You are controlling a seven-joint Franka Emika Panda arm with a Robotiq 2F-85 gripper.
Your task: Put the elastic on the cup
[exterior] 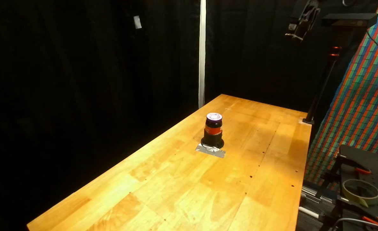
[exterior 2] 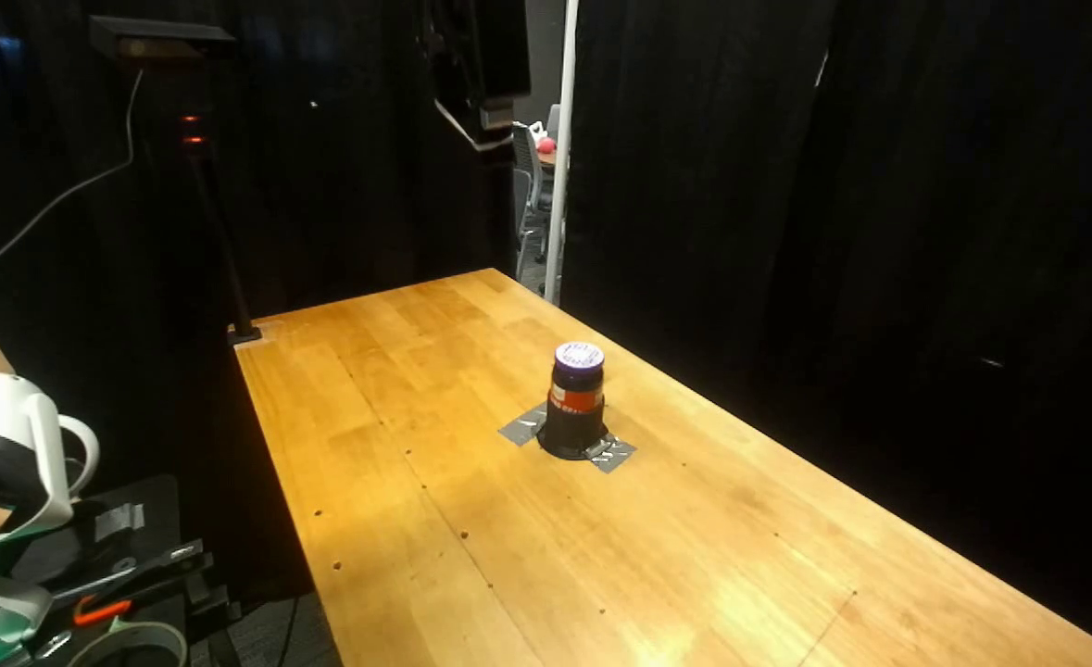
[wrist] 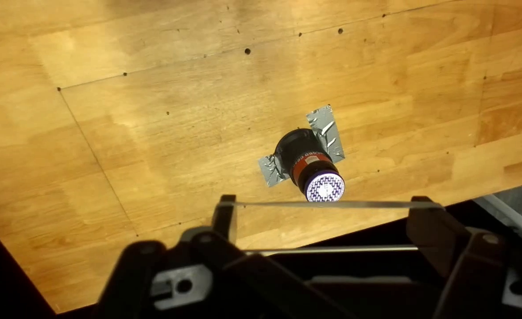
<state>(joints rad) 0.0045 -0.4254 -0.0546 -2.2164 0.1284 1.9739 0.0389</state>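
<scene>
The cup is a small dark cylinder with an orange-red band and a white-and-purple top. It stands upright on the wooden table in both exterior views [exterior: 214, 130] [exterior 2: 576, 400] and shows in the wrist view [wrist: 311, 164]. My gripper [wrist: 325, 202] is open, its fingers wide apart. The pale elastic [wrist: 278, 204] is stretched in a loop around both fingers. Its near strand just meets the edge of the cup's top in the wrist view. In the exterior views the gripper [exterior: 294, 36] [exterior 2: 477, 128] hangs high above the table, well apart from the cup.
The cup's dark base is fixed to the wooden table [exterior: 163, 179] by grey tape [wrist: 327, 133]. A black stand with a camera [exterior 2: 240, 315] rises at a table corner. A side cart with a tape roll [exterior: 360, 192] stands beside the table. Black curtains surround it.
</scene>
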